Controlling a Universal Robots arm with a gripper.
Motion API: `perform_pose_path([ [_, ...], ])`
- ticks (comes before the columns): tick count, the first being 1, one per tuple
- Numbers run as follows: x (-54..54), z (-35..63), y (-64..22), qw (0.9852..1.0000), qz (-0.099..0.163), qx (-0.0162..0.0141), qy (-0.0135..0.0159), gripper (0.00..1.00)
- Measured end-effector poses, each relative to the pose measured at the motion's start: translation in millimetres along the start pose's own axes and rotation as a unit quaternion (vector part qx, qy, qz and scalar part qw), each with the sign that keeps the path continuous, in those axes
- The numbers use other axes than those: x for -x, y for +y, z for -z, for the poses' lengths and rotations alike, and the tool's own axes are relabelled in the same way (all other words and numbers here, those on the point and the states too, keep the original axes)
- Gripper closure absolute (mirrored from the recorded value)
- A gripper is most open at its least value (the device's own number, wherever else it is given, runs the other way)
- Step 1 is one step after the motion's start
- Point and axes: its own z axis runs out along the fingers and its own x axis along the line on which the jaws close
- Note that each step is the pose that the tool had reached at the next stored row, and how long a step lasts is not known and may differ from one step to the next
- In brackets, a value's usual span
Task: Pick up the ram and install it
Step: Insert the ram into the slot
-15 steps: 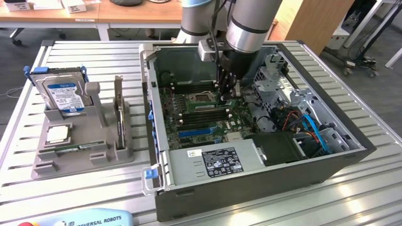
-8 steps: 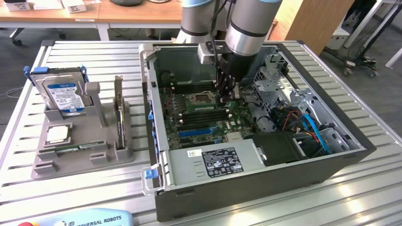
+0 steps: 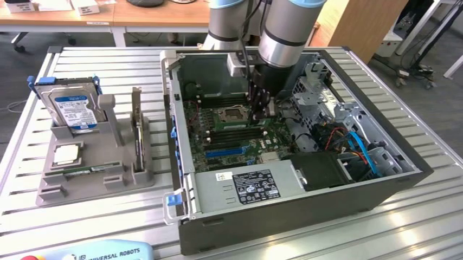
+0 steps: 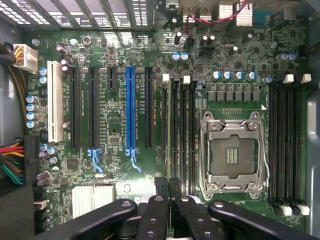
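1 ram [image 3: 90, 170] lies flat in the grey holder [image 3: 51, 190] at the lower left of the exterior view, on the slatted table [image 3: 405, 227]. It sits just in front of the square processor chip [image 3: 65, 154]. The blue-labelled hard drive [image 3: 72, 108] stands behind that.

Well apart from the holder, in the middle of the frame, is the open computer case [image 3: 289, 216]. My arm reaches down into it, and my pincer [image 3: 261, 111] hangs low over the motherboard [image 4: 110, 130], near the empty processor socket [image 4: 232, 155].

From where I stand, I judge the step in hand to be the install end of the job, not the pick-up. In the wrist view my tips are lined up with the near end of a bank of memory slots [image 4: 179, 130] just beside the socket.

My pincer is narrow. The 2 fingers [image 4: 160, 192] are nearly together, with only a thin dark line between them. I cannot tell whether a second stick is pinched edge-on in that line, or whether the tips touch the board.

Seating a stick here would call for its long edge to sit square over 1 slot, with the white end clips swung out. The push would then go straight down, without leaning toward the neighbouring slots.
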Motion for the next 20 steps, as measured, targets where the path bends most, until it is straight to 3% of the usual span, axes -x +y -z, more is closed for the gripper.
perform_pose_path([
  [7,0.0,-1.6,0.5,1.0,0.0,-0.0003,-0.0003,0.88],
  [17,-0.2,-2.0,4.5,1.0,0.0,-0.0076,-0.0019,0.88],
  [20,-0.2,-2.4,5.0,1.0,0.0,-0.0081,-0.0019,0.88],
])
